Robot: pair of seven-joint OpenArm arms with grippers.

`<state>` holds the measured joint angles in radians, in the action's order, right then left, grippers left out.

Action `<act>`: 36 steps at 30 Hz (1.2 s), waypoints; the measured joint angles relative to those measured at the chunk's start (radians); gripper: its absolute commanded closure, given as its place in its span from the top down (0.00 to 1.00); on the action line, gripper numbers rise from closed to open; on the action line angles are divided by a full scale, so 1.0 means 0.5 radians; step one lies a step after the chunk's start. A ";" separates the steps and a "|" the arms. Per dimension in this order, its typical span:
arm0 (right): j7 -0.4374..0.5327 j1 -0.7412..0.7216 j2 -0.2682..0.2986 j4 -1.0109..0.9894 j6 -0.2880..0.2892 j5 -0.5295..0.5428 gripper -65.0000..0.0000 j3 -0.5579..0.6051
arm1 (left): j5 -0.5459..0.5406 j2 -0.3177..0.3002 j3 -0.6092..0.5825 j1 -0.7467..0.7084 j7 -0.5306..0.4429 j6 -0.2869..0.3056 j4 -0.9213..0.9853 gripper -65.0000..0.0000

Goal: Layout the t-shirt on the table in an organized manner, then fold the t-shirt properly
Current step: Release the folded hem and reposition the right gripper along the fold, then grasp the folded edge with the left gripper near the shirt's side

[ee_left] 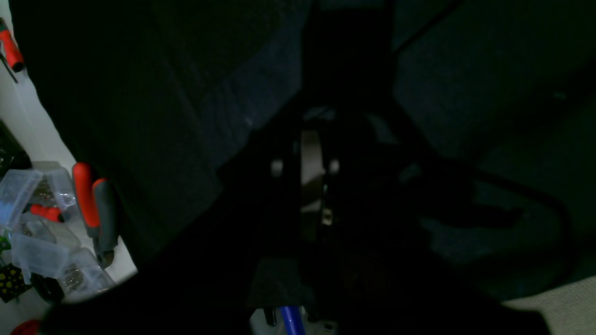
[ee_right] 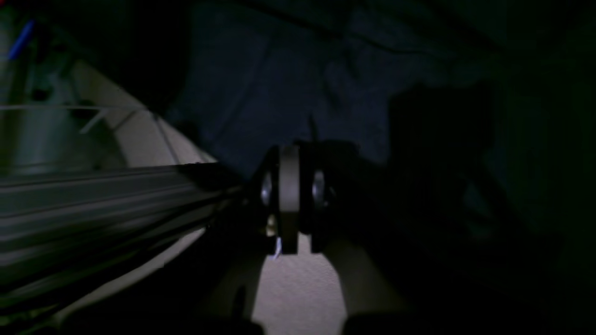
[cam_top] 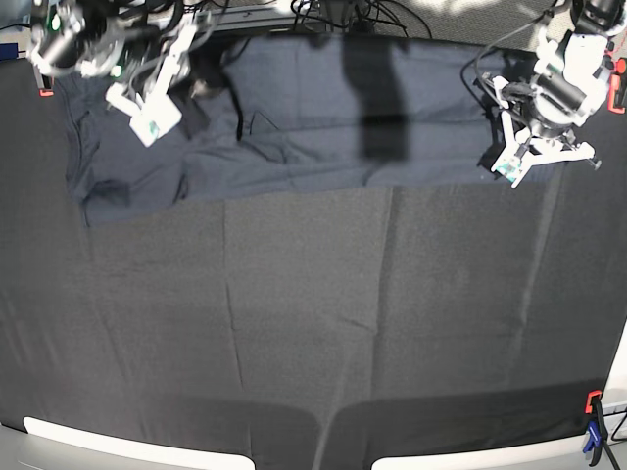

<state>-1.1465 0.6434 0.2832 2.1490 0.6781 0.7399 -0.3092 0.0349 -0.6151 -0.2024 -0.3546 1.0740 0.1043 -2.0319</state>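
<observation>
The dark navy t-shirt (cam_top: 323, 127) lies stretched wide along the back of the table (cam_top: 313, 323), creased and bunched towards its left end. My left gripper (cam_top: 493, 117) sits above the shirt's right edge. In its wrist view the left gripper (ee_left: 311, 158) is shut, with dark fabric well below it. My right gripper (cam_top: 201, 86) is above a bunched fold near the shirt's upper left. Its wrist view shows the right gripper (ee_right: 289, 186) shut, with creases of the t-shirt (ee_right: 279, 83) well below the fingertips. Both wrist views are very dim.
Red and blue clamps (cam_top: 592, 421) grip the table's front right corner. A red-handled clamp (ee_left: 88, 200) and clear plastic boxes (ee_left: 37, 223) lie beyond the table edge. An aluminium rail (ee_right: 93, 195) and pale floor (ee_right: 298, 288) show behind the right gripper. Cables (cam_top: 343, 15) run along the back.
</observation>
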 measured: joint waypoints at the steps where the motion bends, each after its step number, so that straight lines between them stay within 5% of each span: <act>1: 0.000 0.011 0.000 0.000 0.000 0.005 0.00 0.000 | -0.001 0.000 0.000 0.000 0.000 0.001 0.000 0.00; 6: 0.000 0.043 0.003 0.000 0.000 -0.005 0.00 0.000 | 0.000 0.000 0.000 0.000 0.000 0.001 0.000 0.00; 9: 0.000 0.043 0.004 0.000 0.000 -0.006 0.25 0.000 | 0.000 0.000 0.000 0.000 0.000 0.001 0.000 0.00; 12: 0.000 0.043 0.004 0.000 0.000 -0.005 0.37 0.000 | -0.001 0.000 0.000 0.000 0.000 0.000 0.000 0.00; 16: -0.001 0.043 0.004 0.000 0.000 -0.005 0.38 0.000 | -0.095 -0.001 0.000 0.000 0.019 0.037 0.000 0.00; 20: 0.000 0.043 0.004 0.000 0.000 -0.005 0.38 0.000 | -0.349 0.000 0.000 0.000 0.131 0.296 0.000 0.00; 25: -0.001 0.043 0.004 0.000 0.000 -0.005 0.38 0.000 | -0.339 -0.001 0.000 0.000 0.169 0.369 0.000 0.32; 29: 0.000 0.043 0.004 0.000 0.000 -0.005 0.38 0.000 | -0.330 -0.031 0.000 0.000 0.249 0.419 0.000 0.37; 36: -0.001 0.042 0.005 0.000 0.000 -0.005 0.38 0.000 | -0.355 -0.315 0.000 -0.005 0.306 0.495 0.000 0.37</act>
<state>-1.1469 0.6643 0.2855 2.1490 0.6781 0.7376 -0.3092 -0.1425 -0.7727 -0.2024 -0.3569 1.2270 0.3519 -2.0319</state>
